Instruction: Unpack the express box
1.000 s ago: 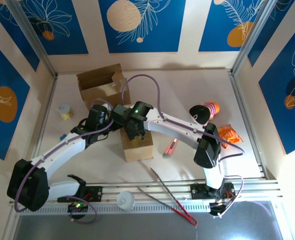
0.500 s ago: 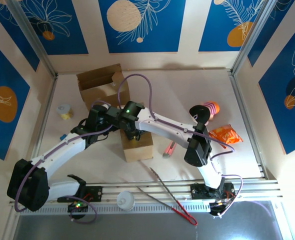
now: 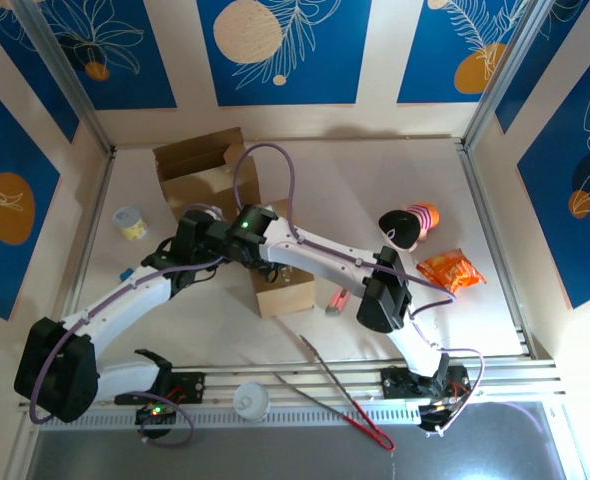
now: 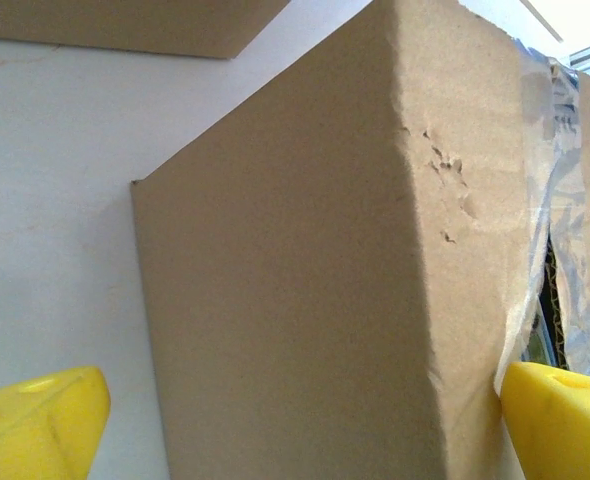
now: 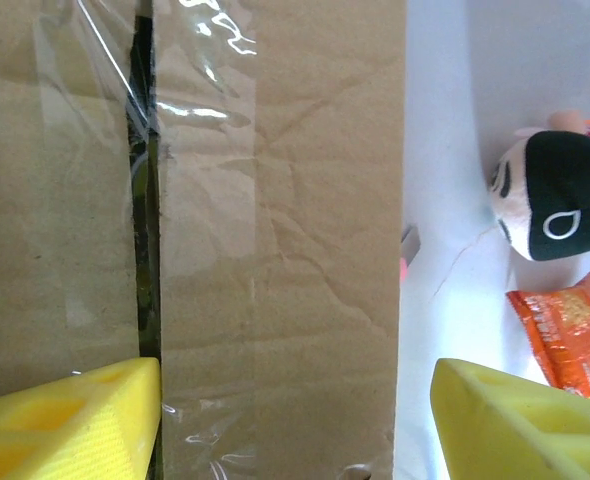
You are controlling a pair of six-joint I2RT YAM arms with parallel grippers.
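The taped brown express box (image 3: 287, 290) stands mid-table, partly under both arms. In the left wrist view its side wall (image 4: 305, 280) fills the space between my left gripper's (image 4: 300, 425) yellow fingertips (image 4: 37, 420). That gripper is open: the right tip is at the box's taped corner and the left tip stands off it. My right gripper (image 5: 295, 420) hovers open over the box top (image 5: 275, 200). Its left finger (image 5: 65, 420) sits by the dark slit (image 5: 145, 200) in the clear tape. The other finger is past the box's right edge.
An opened cardboard box (image 3: 200, 165) stands at the back left, with a small roll (image 3: 128, 222) beside it. A plush toy (image 3: 407, 225), an orange snack packet (image 3: 451, 270) and a pink knife (image 3: 337, 300) lie to the right. Tongs (image 3: 340, 390) and a white lid (image 3: 252, 400) lie near the front rail.
My right arm has shifted, turning its gripper over the box top. The box has shifted slightly away from the front. The left arm has hardly moved.
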